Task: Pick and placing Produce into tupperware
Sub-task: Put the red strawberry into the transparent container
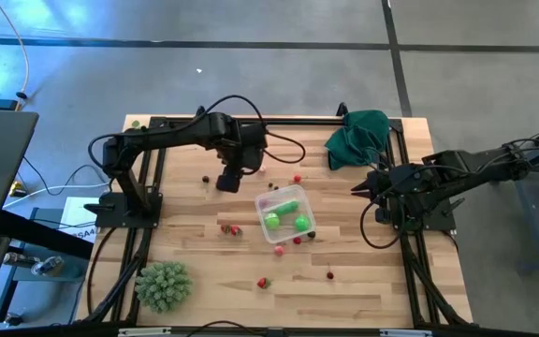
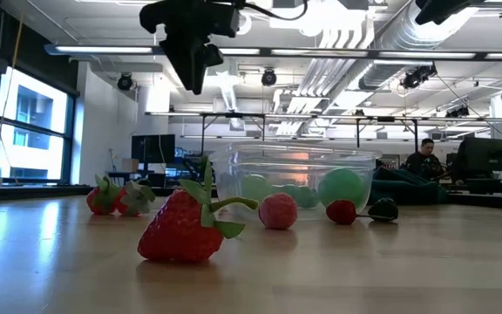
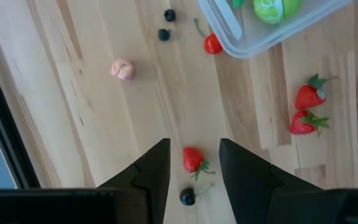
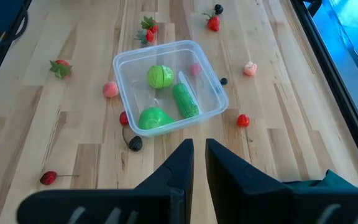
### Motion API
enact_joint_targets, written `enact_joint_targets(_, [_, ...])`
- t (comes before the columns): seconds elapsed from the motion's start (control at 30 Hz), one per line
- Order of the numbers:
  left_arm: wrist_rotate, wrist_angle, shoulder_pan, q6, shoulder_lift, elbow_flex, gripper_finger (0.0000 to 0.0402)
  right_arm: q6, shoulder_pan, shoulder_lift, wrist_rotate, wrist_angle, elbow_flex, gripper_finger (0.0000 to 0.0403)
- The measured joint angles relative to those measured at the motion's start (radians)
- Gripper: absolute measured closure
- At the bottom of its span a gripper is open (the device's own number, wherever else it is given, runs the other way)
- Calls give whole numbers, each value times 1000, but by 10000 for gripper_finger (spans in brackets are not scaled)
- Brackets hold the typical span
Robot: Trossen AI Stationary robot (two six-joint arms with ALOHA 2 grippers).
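The clear tupperware (image 1: 285, 214) sits a little right of the middle of the high view, on the wooden table (image 1: 344, 290). Inside it lie three green pieces (image 1: 272, 222) of produce. More small produce is spread around the box: two strawberries (image 1: 231, 228) just to its left, a pink piece (image 1: 280, 250) by its lower edge, and a red berry (image 1: 263, 282) lower down.

The left gripper (image 1: 226, 181) hangs above the table, up and left of the box. Its fingers stand apart with nothing between them. In the left wrist view a small strawberry (image 3: 193, 159) and a dark berry (image 3: 187, 197) lie on the table below the gap.

The right gripper (image 1: 356, 190) waits at the right side of the table, its fingers almost together, and it looks empty, though the tips are small here. A dark green cloth (image 1: 356, 137) lies in the upper right, and a spiky pale-green ball (image 1: 164, 285) in the lower left.
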Motion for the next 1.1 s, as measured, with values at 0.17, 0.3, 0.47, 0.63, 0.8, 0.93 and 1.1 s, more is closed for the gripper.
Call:
enact_joint_targets(0.17, [2, 14, 0, 15, -49, -75, 275, 0, 0, 0, 0, 0, 0, 371])
enact_joint_targets(0.3, [4, 74, 0, -10, -135, -204, 275, 0, 0, 0, 0, 0, 0, 371])
enact_joint_targets(0.47, [29, 178, 0, -81, -261, -349, 275, 0, 0, 0, 0, 0, 0, 371])
enact_joint_targets(0.63, [25, 307, 0, -110, -367, -466, 275, 0, 0, 0, 0, 0, 0, 371])
enact_joint_targets(0.8, [27, 330, 0, -154, -374, -541, 275, 0, 0, 0, 0, 0, 0, 371])
enact_joint_targets(0.93, [-30, 385, 4, -302, -351, -600, 275, 0, 0, 0, 0, 0, 0, 371])
enact_joint_targets(1.1, [4, 378, 97, -501, -302, -661, 275, 0, 0, 0, 0, -1, 0, 371])
